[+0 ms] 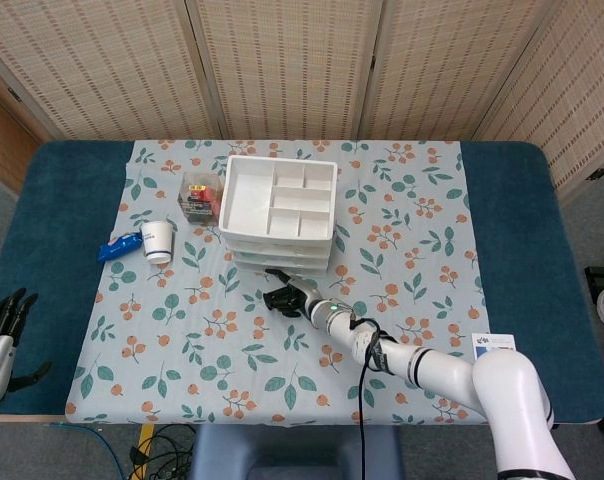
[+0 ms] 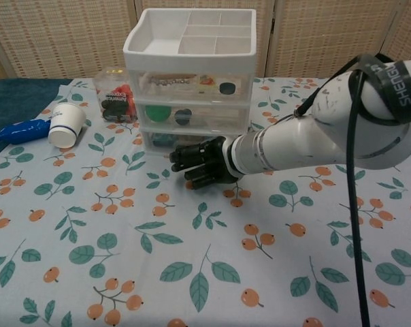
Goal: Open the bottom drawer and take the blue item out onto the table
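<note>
Here, in the head view, the white drawer unit (image 1: 279, 215) is the landmark. The right hand (image 1: 287, 298) lies low on the tablecloth (image 1: 412, 200) just in front of the unit's bottom drawer (image 1: 282, 266), fingers (image 1: 275, 297) curled toward the drawer face. Whether they have hooked the front edge I cannot tell. Off to the unit's left stand a paper cup (image 1: 158, 241), a blue marker-like object (image 1: 119, 245) and a small clear box (image 1: 202, 194). The left hand (image 1: 2, 335) rests far to the left at the table (image 1: 52, 200) edge, fingers apart, holding nothing.

In the chest view, the right hand (image 2: 200, 163) presses close against the bottom drawer (image 2: 192, 141), which looks closed. A bluish item (image 2: 166, 140) shows dimly through the clear front, at the drawer's left side, partly hidden by the fingers (image 2: 182, 155).

The drawer is probably light, stiff plastic that slides easily, so the whole unit may shift when pulled; its front lip seems the place to hook. The blue item looks small and light, best pinched from above.
</note>
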`<state>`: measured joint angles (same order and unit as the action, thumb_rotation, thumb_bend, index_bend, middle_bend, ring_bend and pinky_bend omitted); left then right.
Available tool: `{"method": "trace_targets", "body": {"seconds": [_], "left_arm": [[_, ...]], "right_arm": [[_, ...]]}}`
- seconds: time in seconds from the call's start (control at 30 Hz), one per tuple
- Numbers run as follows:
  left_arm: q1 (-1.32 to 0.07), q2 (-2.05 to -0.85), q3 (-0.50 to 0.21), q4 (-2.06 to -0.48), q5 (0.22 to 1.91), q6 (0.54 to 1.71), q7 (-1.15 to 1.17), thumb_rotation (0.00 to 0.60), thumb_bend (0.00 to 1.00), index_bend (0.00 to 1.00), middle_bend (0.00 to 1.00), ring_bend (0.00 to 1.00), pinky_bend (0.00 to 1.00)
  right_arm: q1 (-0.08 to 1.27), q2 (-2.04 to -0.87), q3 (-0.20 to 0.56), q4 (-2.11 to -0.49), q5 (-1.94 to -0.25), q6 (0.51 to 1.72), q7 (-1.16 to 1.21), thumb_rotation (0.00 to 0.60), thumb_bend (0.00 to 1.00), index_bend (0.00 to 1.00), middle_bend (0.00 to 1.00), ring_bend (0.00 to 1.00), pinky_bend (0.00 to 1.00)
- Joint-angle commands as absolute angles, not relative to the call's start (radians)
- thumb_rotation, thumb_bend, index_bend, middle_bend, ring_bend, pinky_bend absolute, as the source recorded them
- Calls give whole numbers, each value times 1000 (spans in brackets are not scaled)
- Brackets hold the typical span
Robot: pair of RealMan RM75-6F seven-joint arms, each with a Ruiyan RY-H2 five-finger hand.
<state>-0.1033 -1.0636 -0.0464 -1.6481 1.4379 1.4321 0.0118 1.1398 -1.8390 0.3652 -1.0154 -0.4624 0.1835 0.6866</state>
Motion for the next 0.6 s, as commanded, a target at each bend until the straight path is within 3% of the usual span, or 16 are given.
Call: {"method": "trace_targets", "body": {"seconds": [0.03,0.6], "left_arm": [[-103,-1064,-46,-1648,1438,1432,12,600,176,36,0,34,94],[-104,-1065,-43,-1654,1449,1432,10,600,176,36,0,34,94]], "right_arm": [[1139,-1837,364,-1019,-462,184,683,600,560,2,726,945,1000],[1102,-1793,346,-1118,-477,203,656,600,564,50,725,945,1000]]}}
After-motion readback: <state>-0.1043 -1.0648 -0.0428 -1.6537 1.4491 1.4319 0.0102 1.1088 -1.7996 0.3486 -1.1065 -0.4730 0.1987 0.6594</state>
